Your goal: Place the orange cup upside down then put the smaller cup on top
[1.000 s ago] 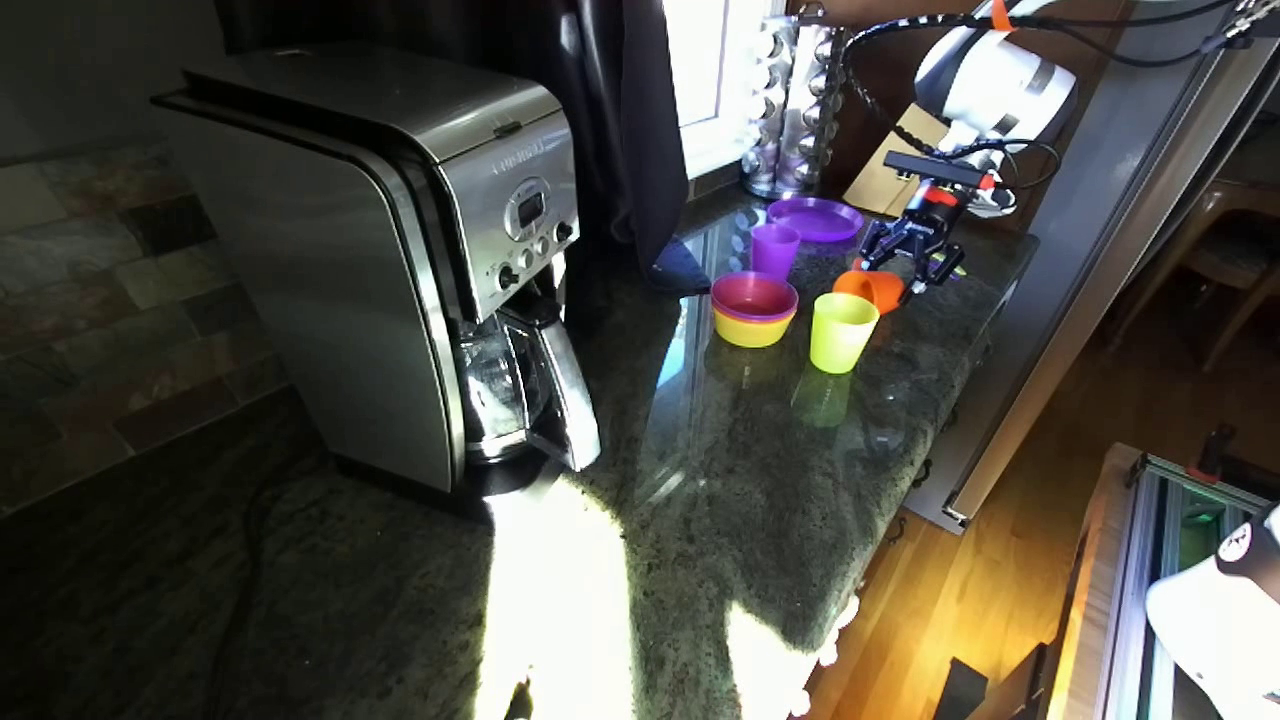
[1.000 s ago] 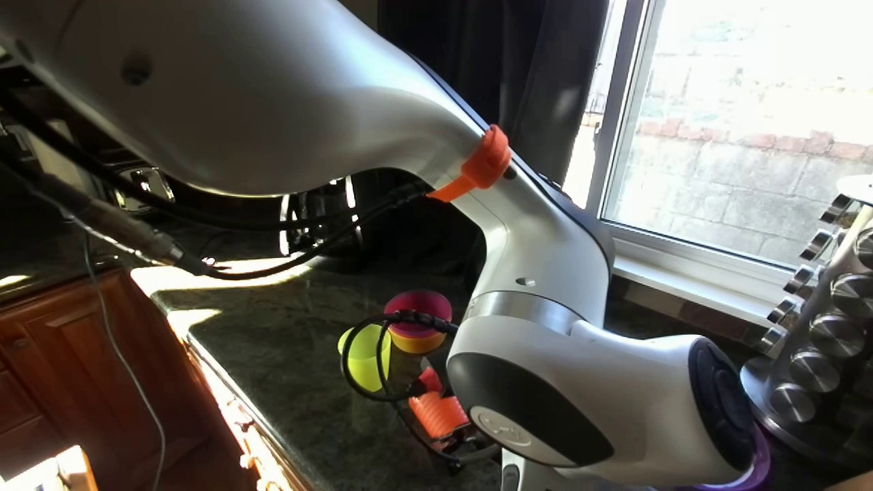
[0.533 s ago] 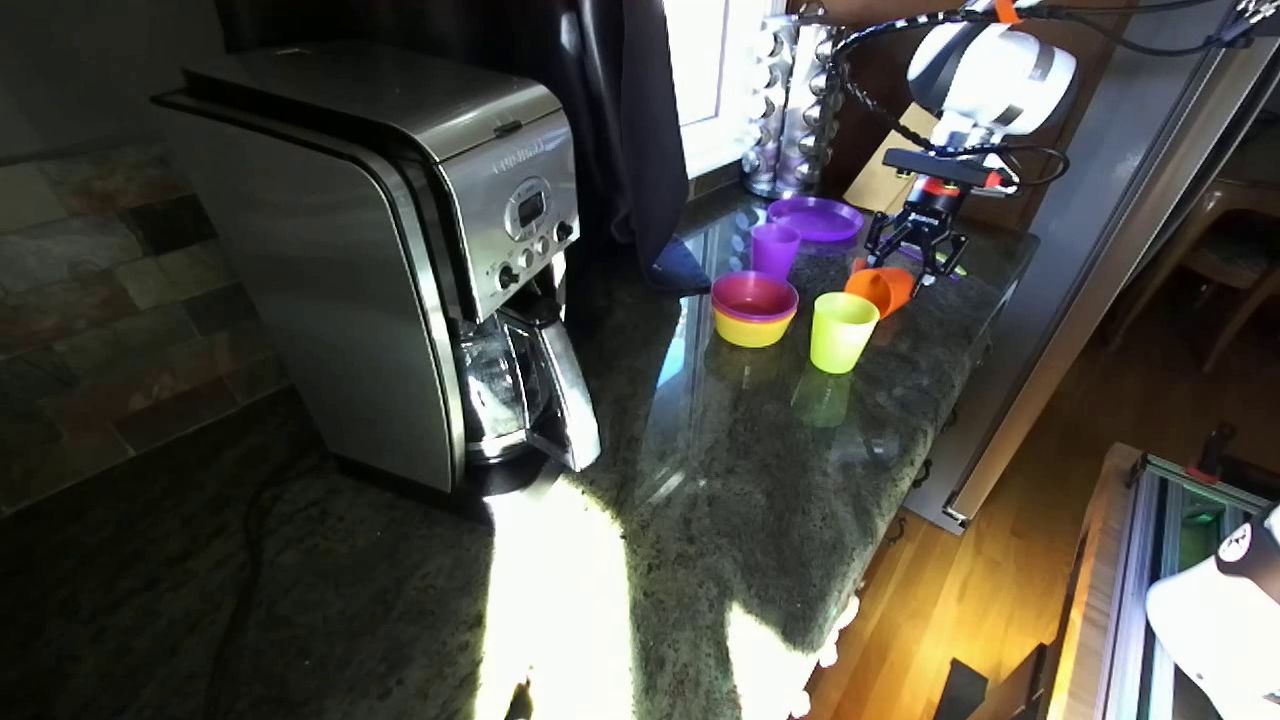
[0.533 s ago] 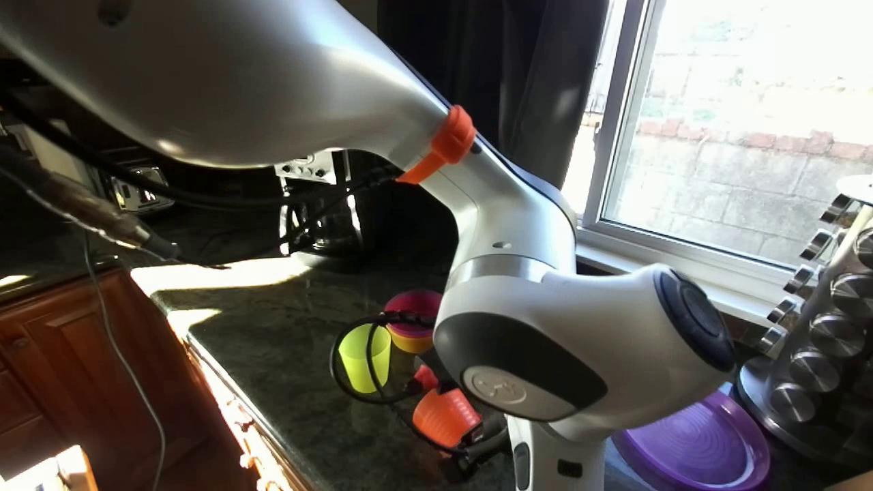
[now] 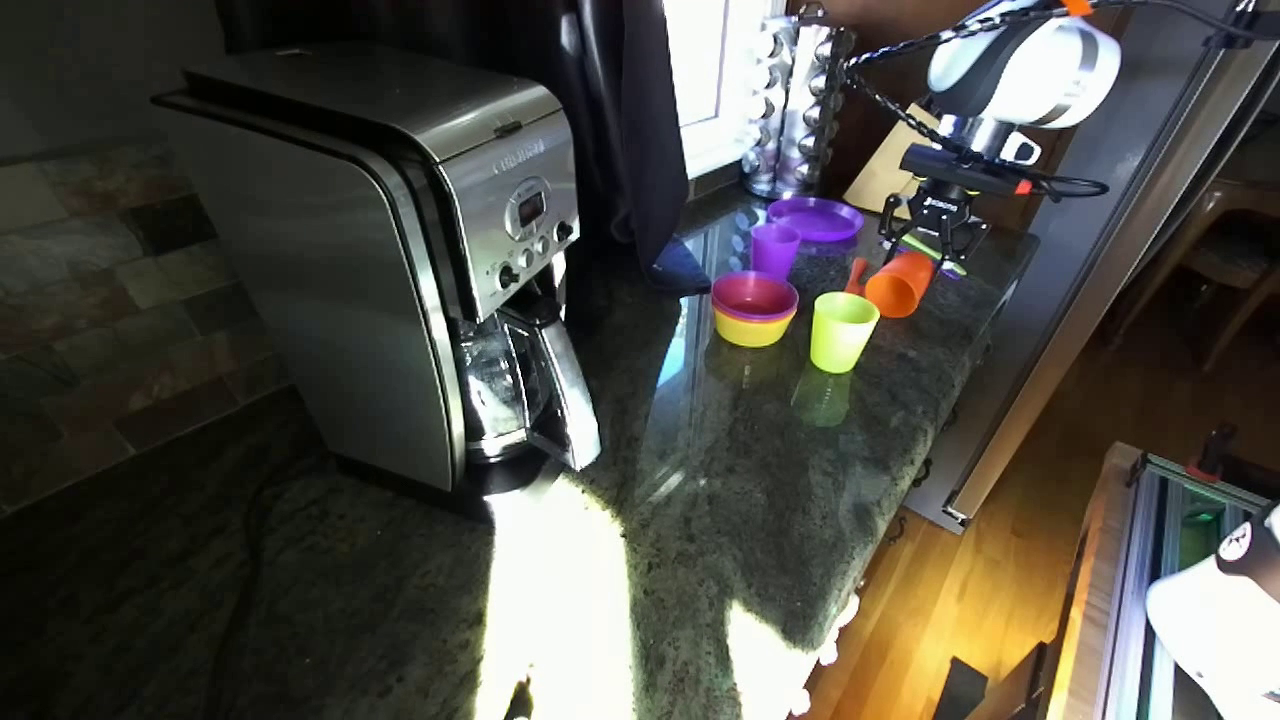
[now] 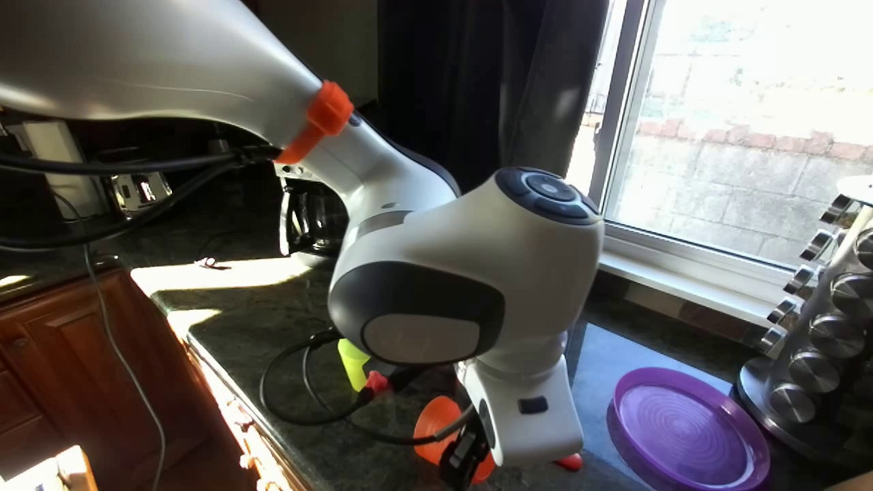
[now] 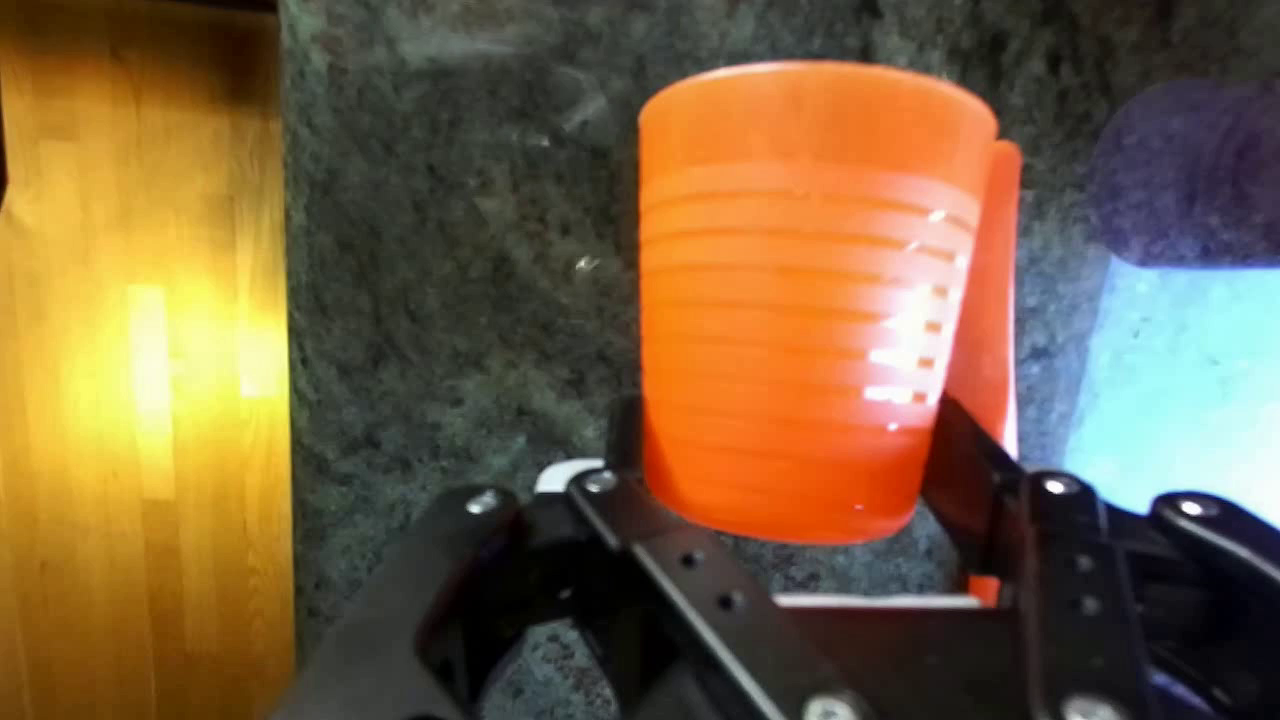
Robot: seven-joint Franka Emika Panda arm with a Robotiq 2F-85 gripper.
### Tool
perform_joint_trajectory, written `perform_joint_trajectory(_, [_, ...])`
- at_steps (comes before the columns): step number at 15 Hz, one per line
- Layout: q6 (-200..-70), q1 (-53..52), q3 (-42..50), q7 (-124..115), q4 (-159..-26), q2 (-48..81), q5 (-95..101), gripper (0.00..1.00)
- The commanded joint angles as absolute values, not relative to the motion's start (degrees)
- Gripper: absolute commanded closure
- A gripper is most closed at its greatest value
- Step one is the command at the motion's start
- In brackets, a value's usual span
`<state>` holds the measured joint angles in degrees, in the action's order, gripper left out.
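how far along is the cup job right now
Done: the tool has the orange cup gripped. In hand: the flip, it seems; the cup is tipped sideways, not yet mouth down. Left: setting it upside down, then topping it; neither the purple cup nor the lime green cup is on it.

In the wrist view, a strip of open countertop (image 7: 460, 250) runs between the orange cup (image 7: 810, 290), clasped in the gripper (image 7: 795, 445), and the countertop's edge; on the cup's other side a long orange piece (image 7: 988, 310) blocks the way. In an exterior view, the upright lime green cup (image 5: 842, 334) stands nearby, leaving a narrow gap to the stacked bowls (image 5: 753, 318), with a purple cup (image 5: 775, 250) behind these. Broad open countertop runs from there toward the coffee maker (image 5: 378, 272).
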<state>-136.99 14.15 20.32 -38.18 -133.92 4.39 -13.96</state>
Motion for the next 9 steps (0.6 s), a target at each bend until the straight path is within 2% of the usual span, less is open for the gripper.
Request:
perform_joint_trajectory(1, [-144.6,14.1,19.2,-43.7,-142.4,-2.9,-4.6,0.57])
perform_joint_trajectory(9, [-154.6,18.5,15.2,-61.0,-147.2,-6.8,19.6,0.57])
